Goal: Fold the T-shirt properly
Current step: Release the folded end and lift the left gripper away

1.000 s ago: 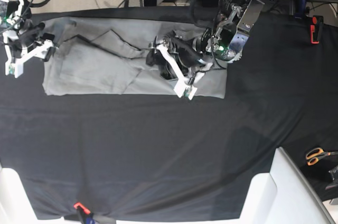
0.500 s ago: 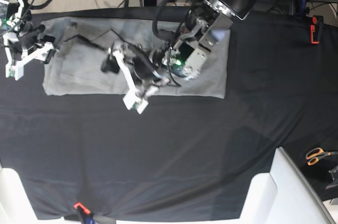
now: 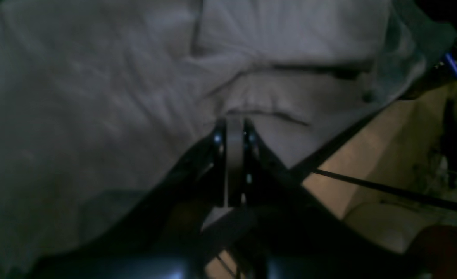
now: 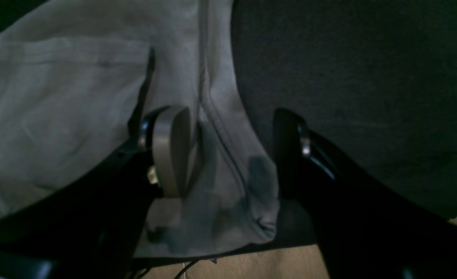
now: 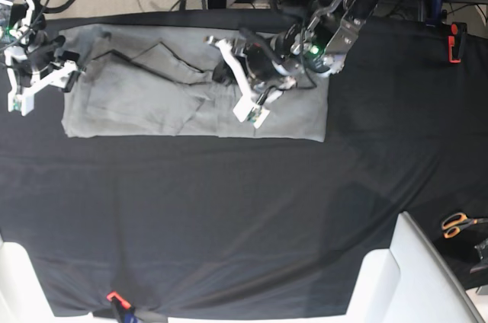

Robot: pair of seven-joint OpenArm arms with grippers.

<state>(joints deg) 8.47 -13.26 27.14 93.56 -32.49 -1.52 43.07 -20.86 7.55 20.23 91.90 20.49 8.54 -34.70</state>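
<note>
While T-shirt (image 5: 137, 102) lies flat | L pincer (image 3: 234, 128) closed | R pincer (image 4: 228, 147) open over hem

We see the T-shirt (image 5: 152, 102) spread across the far part of the surface (image 5: 229, 216), running from the left edge toward the middle, with its far hem close to the surface's back edge. Our left gripper (image 5: 238, 83) sits over the shirt's right half with its jaws closed, while our right gripper (image 5: 46, 71) stands at the shirt's left end, its jaws apart on either side of the edge (image 4: 228, 155). Scissors (image 5: 460, 224) lie far right, a clamp (image 5: 455, 41) at the far right corner, and another clamp (image 5: 116, 300) at the near edge.
</note>
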